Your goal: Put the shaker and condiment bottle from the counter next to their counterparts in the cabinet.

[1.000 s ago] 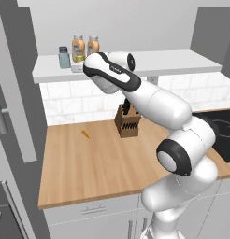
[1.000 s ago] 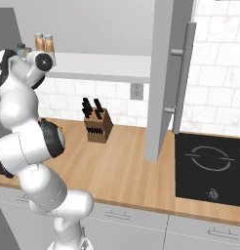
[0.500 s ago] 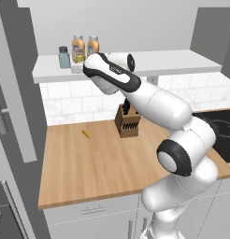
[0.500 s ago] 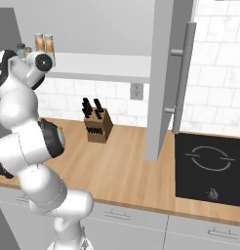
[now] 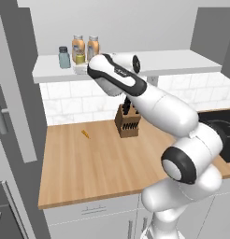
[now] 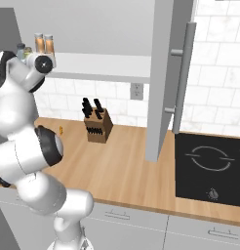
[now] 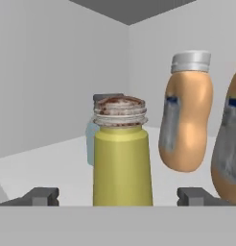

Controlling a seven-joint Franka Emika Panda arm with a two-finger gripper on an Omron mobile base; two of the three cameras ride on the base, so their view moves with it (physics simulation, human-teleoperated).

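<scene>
We see the shaker [image 7: 122, 158] standing upright on the white shelf board of the cabinet [image 5: 182, 63], its yellow-green body topped by a ribbed cap with a brownish, rusty-looking top. Just behind it in the hand view peeks the blue-grey shaker [image 7: 91, 139] with its dark cap. In the left base view the yellow-green shaker [image 5: 80, 58] sits in front of the two orange bottles, with the blue-grey one [image 5: 64, 57] to its left. To the right of the shaker in the hand view is a condiment bottle [image 7: 185, 120], orange-tan with a pale grey cap, and a second orange bottle [image 7: 230, 153] shows at the right edge.

Our gripper [image 7: 117, 197] has its jaws spread wide, one fingertip [image 7: 41, 196] on each side of the shaker with clear gaps, so it holds nothing.

Below the cabinet, on the counter [image 5: 89, 163], a knife block [image 5: 127, 122] stands near the tiled wall, and a small orange item [image 5: 85, 134] lies to its left. In the right base view a black cooktop [image 6: 210, 166] lies at the counter's right end.
</scene>
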